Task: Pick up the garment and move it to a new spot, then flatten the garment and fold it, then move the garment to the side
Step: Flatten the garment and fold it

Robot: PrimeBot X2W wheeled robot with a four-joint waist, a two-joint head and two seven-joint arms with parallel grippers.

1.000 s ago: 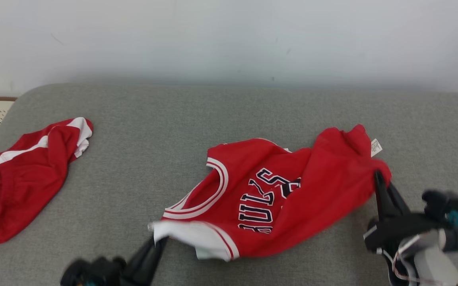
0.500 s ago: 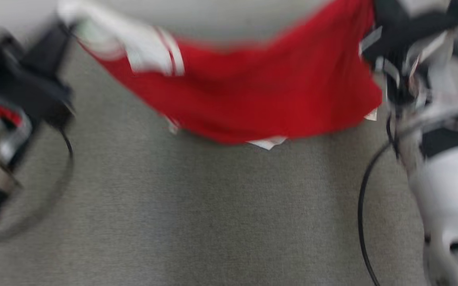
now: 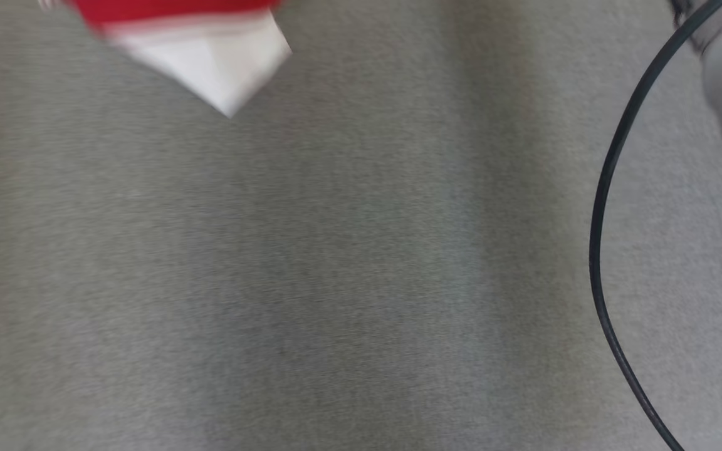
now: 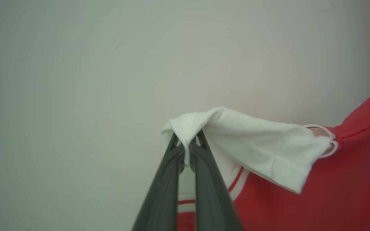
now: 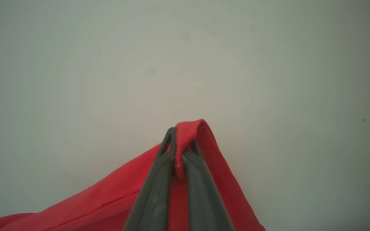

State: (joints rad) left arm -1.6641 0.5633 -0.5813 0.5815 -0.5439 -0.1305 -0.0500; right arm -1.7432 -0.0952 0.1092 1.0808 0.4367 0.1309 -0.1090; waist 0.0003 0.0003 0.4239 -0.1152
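The left fingers [image 4: 167, 179] were shut tight on the jersey's [image 4: 348, 179] white corner, and the right fingers [image 5: 154, 192] pinched a red fold. The jersey hung between them before a pale wall [image 4: 75, 80], above the grey cushion [image 3: 336, 250].

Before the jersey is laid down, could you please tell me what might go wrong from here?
The left gripper pinches just a small bunched white corner of the jersey, which could slip out. The right gripper likewise holds a thin red fold. In the head view the jersey is blurred at the top edge, so placing it flat on the grey surface may be misjudged.
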